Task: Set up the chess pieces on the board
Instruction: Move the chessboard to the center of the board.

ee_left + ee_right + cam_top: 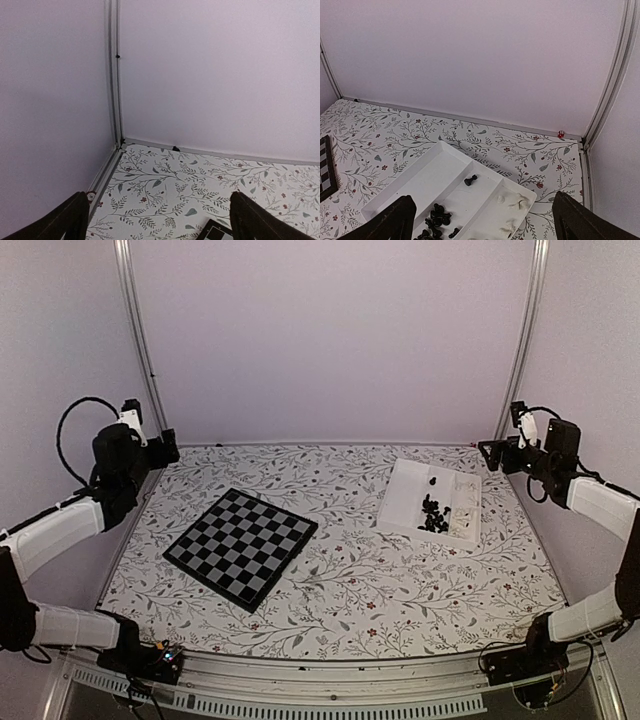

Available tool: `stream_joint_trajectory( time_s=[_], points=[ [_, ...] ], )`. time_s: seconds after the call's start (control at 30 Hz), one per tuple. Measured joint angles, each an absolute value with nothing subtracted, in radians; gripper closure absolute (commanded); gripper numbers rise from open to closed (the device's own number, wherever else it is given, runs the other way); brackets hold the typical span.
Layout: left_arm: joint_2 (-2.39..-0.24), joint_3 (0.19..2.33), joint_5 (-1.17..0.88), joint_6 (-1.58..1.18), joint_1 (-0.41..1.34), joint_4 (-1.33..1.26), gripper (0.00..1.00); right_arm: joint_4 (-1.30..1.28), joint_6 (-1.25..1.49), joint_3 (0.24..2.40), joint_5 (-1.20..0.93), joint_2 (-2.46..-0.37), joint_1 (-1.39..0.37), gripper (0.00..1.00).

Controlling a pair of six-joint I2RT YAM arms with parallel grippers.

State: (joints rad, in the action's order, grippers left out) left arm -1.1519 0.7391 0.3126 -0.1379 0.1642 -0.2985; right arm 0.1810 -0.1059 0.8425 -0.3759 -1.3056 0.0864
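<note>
Both empty, the left fingers [65, 222] and right fingers [575, 220] stand wide. The chess pieces [433, 512] lie heaped in the tray [408, 488], centre right; the board [241, 545] sits centre left. Tiny, clustered pieces invite double grabs or scattering

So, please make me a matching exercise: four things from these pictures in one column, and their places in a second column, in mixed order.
1 board
2 black chess pieces
3 cream pieces
4 tray

A middle compartment of the tray
B left in the top view, no pieces on it
C right in the top view, white
D rightmost compartment of the tray

Pairs: 1-B, 2-A, 3-D, 4-C
</note>
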Motion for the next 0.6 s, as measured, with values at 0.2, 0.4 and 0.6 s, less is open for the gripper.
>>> stream_joint_trajectory(
  time_s=[0.2, 0.4, 0.6],
  points=[
    [-1.264, 0.839, 0.461, -0.191, 0.160, -0.164, 0.14, 0.181, -0.166, 0.842, -0.414, -1.282, 0.086, 0.01],
    [-1.437, 1.050, 0.302, -0.178, 0.140, 0.093, 0.01, 0.125, -0.274, 0.842, -0.591, -1.280, 0.086, 0.01],
    [-1.573, 1.090, 0.047, -0.196, 0.107, 0.255, 0.01, 0.064, -0.338, 0.842, -0.725, -1.283, 0.086, 0.02]
  ],
)
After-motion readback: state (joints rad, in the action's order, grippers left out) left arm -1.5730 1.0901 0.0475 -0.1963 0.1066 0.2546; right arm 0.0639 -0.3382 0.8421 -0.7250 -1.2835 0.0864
